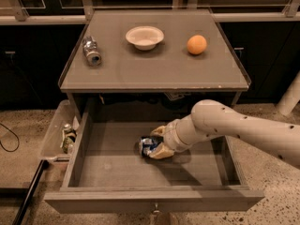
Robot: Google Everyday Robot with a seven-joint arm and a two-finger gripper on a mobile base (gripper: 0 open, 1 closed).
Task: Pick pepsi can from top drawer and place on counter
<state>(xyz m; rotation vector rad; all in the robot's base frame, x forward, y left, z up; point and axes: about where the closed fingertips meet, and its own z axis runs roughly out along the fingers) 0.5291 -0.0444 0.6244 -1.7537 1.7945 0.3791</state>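
The top drawer is pulled open below the counter. The pepsi can, blue with white markings, lies on its side on the drawer floor near the middle. My gripper reaches in from the right, low inside the drawer. Its tan fingers stand on both sides of the can's right end and are closed on it. The can rests on or just above the drawer floor.
On the counter lie a silver-grey can at the left, a white bowl at the back middle and an orange at the right. A clear plastic bin with small items hangs left of the drawer.
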